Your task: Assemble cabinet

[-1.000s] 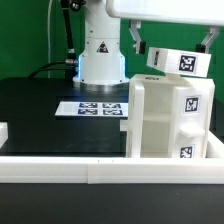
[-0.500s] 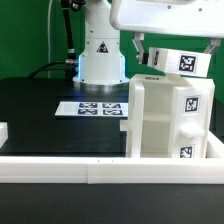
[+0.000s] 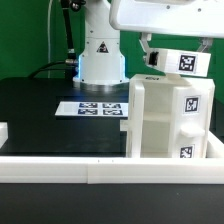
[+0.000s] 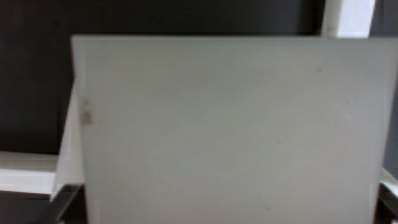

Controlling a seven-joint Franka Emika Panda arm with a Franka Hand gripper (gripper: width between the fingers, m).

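Note:
The cabinet body (image 3: 165, 120) is a big white box with black-and-white tags, standing on the black table on the exterior view's right. A flat white cabinet panel (image 3: 182, 61) with a tag lies level just over the body's top. My gripper (image 3: 182, 48) comes down from above and straddles this panel, with one dark finger (image 3: 147, 48) against its end. The other finger is at the panel's right end. In the wrist view the panel (image 4: 222, 130) fills almost the whole picture between the jaws. Whether it rests on the body or hangs above it is not clear.
The marker board (image 3: 98, 107) lies flat on the black table in front of the robot's white base (image 3: 100, 55). A white rail (image 3: 70, 168) runs along the front edge, and a small white part (image 3: 3, 130) sits at the left edge.
The hand has come down a little over the panel. The left finger has moved in against the panel's end, and the panel sits as it did before.

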